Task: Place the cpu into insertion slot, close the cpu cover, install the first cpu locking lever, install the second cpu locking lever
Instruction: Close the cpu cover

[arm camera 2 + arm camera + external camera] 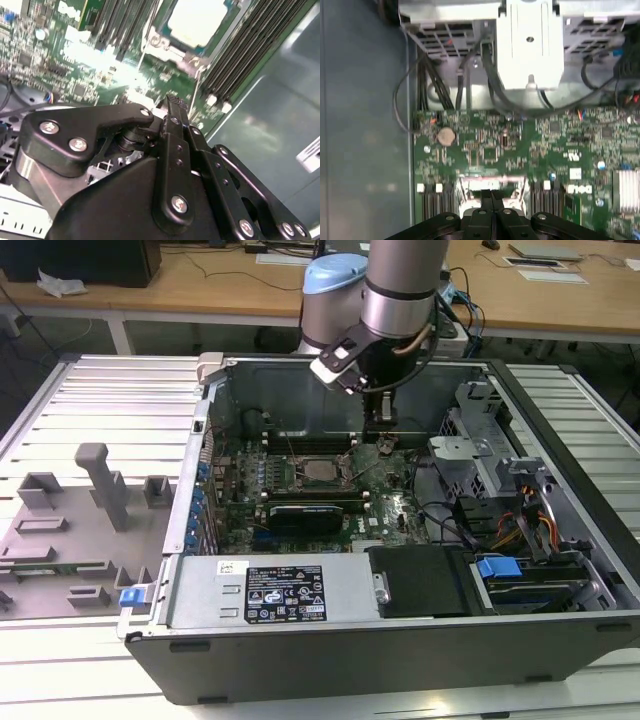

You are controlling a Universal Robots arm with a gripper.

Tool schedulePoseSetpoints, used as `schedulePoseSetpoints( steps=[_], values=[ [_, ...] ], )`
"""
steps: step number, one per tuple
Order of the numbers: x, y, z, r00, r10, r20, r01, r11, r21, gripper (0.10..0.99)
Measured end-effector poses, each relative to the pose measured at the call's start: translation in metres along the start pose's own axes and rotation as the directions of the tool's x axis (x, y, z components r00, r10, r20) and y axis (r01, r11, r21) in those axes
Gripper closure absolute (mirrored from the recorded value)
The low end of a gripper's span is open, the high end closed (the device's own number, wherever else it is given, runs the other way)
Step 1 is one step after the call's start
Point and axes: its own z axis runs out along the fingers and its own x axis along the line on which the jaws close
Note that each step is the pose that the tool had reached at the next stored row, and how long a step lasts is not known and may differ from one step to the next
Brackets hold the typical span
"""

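Inside the open computer case, the insertion slot [322, 469] sits in the green motherboard [395, 502]. The cpu [197, 20] lies in it as a pale square, with the silvery cpu cover [162, 41] framing its edge. My gripper [383, 433] hangs just above the board, close to the slot on the exterior view's right. Its black fingers [491, 196] are pressed together with nothing visible between them, and their tips point at the slot's edge [490, 184]. In the second wrist view the fingertips [170, 102] hover short of the socket. I cannot tell how the locking levers stand.
Long black memory slots [235, 55] flank the socket. A power supply [270, 592] and a drive bay with a blue tab [498, 567] fill the case's near side. Cables [432, 80] and a metal drive cage [530, 45] stand beyond the board. Grey fixtures [105, 485] lie outside the case.
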Motion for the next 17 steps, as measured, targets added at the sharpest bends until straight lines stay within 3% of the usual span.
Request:
schedulePoseSetpoints(
  steps=[1, 3, 4, 17],
  values=[
    [0.0001, 0.0041, 0.0, 1.0, 0.0, 0.0, 0.0, 1.0, 0.001, 0.98],
    [0.0005, 0.0198, 0.0003, 1.0, -0.001, 0.0, 0.001, 1.0, 0.002, 0.98],
    [0.0006, 0.0224, 0.0006, 1.0, -0.002, 0.0, 0.002, 1.0, 0.002, 0.98],
    [-0.0001, 0.0263, 0.0203, 0.9998, -0.019, -0.0002, 0.019, 0.9998, 0.003, 0.98]
  ],
)
